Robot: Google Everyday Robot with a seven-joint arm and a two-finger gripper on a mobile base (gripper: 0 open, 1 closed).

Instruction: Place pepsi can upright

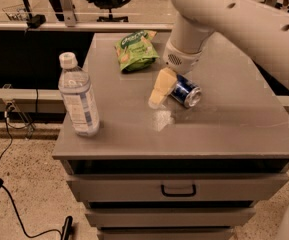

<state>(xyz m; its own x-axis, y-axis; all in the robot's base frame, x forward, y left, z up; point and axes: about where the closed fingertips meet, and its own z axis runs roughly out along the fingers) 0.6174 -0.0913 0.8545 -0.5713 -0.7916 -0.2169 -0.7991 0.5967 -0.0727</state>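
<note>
The pepsi can [185, 90] lies on its side on the grey cabinet top [224, 124], its silver end facing front right. My gripper [160, 90] hangs from the white arm at the can's left end, with a cream-coloured finger [158, 89] reaching down to the cabinet top just left of the can. The part of the can under the wrist is hidden.
A clear water bottle [78, 96] stands upright near the front left corner. A green snack bag [135, 49] lies at the back, behind the gripper. The cabinet has drawers below, with a handle [178, 190]. Cables run on the floor at left.
</note>
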